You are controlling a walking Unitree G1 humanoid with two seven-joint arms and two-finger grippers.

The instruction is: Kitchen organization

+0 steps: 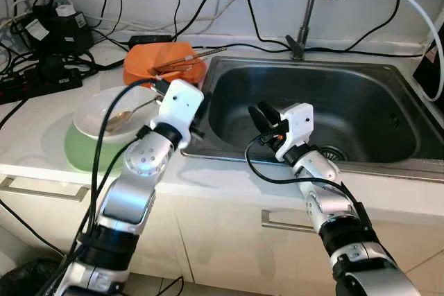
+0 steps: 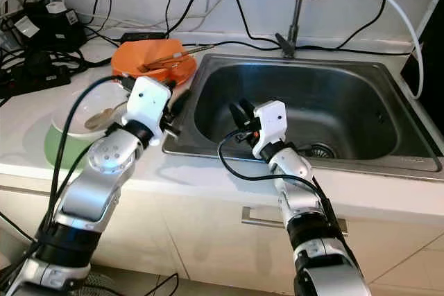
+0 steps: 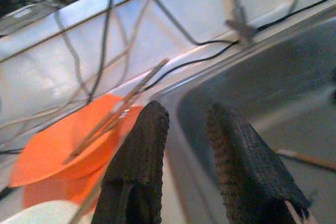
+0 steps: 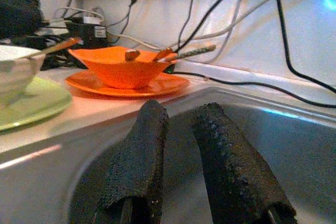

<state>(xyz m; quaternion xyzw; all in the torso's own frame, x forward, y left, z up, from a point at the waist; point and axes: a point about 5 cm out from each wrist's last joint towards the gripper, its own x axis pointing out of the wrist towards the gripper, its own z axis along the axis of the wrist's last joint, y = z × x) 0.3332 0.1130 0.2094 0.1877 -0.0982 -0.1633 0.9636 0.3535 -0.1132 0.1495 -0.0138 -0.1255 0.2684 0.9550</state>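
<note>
Across the orange bowl (image 1: pixel 165 62), chopsticks (image 1: pixel 189 59) point toward the sink (image 1: pixel 361 105); both grippers gape empty.

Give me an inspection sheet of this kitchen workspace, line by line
Surface: white countertop with steel sink set in.
Job's things: orange bowl on an orange plate, chopsticks across it; white bowl with spoon on green plate.
Clutter: black boxes and tangled cables at back left.
Grippers: left gripper open at sink's rim; right gripper open over the basin.
Cables: black cables and power strip behind.
Surroundings: faucet, cabinet drawers below.
</note>
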